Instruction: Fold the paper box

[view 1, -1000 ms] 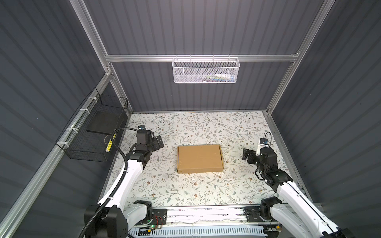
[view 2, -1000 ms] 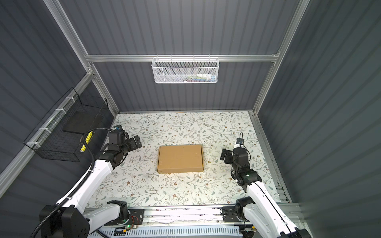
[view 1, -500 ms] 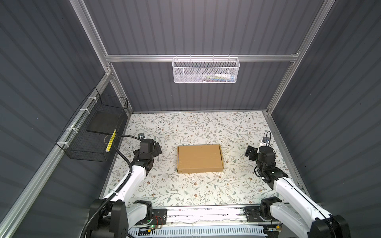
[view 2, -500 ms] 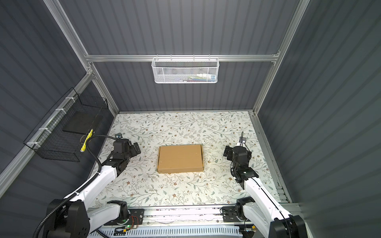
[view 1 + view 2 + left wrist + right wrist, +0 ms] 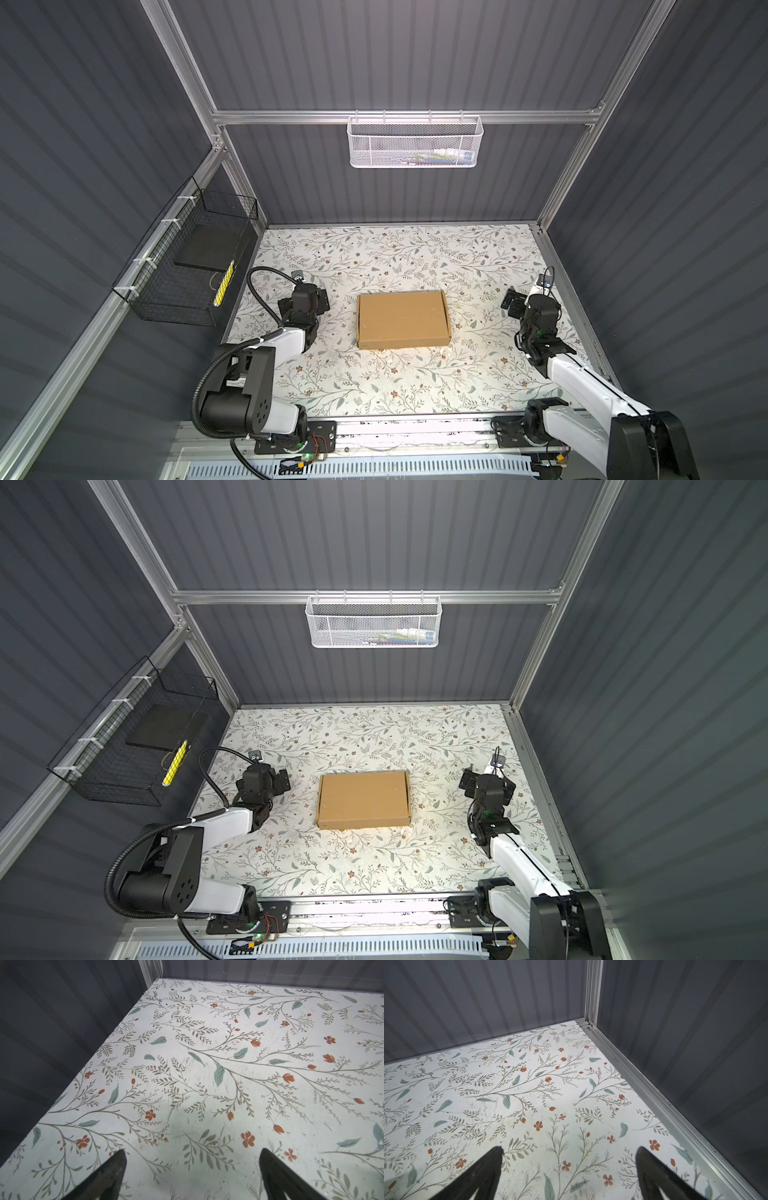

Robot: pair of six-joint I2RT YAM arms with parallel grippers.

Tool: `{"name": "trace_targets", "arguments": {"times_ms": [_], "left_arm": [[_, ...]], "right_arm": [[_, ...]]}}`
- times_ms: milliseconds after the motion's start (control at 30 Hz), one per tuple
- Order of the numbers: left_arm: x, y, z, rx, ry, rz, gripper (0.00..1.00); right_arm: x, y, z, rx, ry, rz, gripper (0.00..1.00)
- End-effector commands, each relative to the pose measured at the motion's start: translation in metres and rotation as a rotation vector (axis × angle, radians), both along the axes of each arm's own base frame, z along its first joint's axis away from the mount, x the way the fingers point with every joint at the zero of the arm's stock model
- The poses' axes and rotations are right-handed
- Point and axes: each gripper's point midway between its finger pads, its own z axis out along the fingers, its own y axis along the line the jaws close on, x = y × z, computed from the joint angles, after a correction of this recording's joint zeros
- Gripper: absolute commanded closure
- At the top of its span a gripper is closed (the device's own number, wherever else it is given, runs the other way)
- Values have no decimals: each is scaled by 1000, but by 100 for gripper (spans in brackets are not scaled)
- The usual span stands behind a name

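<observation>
On the flower-printed table [image 5: 395, 257], roughly at its middle, the paper box [image 5: 402, 319] lies flat. It is plain brown cardboard, a shallow rectangle with crisp edges, its lid apparently shut, though the seams are too small to read from above. The left gripper [image 5: 192, 1155] and right gripper [image 5: 569, 1151] hover over bare tabletop, jaws spread wide and empty, well apart from the box's short sides. Open surface rings the box all round. A white mesh basket [image 5: 415, 143] hangs on the rear wall, a black wire basket [image 5: 183, 282] on the left.
</observation>
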Motion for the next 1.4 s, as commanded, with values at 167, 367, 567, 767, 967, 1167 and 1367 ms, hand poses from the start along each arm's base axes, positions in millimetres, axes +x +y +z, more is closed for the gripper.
{"name": "trace_targets", "arguments": {"times_ms": [167, 367, 567, 767, 967, 1167, 1367], "left_arm": [[23, -6, 7, 72, -98, -86, 0], [28, -7, -10, 53, -129, -115, 0], [30, -7, -18, 31, -118, -139, 0], [31, -10, -19, -14, -121, -194, 0], [32, -15, -19, -47, -122, -250, 0], [34, -18, -21, -53, -109, -274, 0], [36, -19, -21, -53, -105, -276, 0]], "right_arm": [[18, -2, -4, -8, -37, 43, 1], [31, 5, -1, -21, -94, 101, 1], [38, 9, -2, -52, -114, 145, 1], [44, 10, -15, -50, -135, 165, 1], [44, 10, -21, -24, -146, 201, 1], [53, 13, -25, 12, -103, 250, 1], [53, 13, -25, 12, -100, 250, 1]]}}
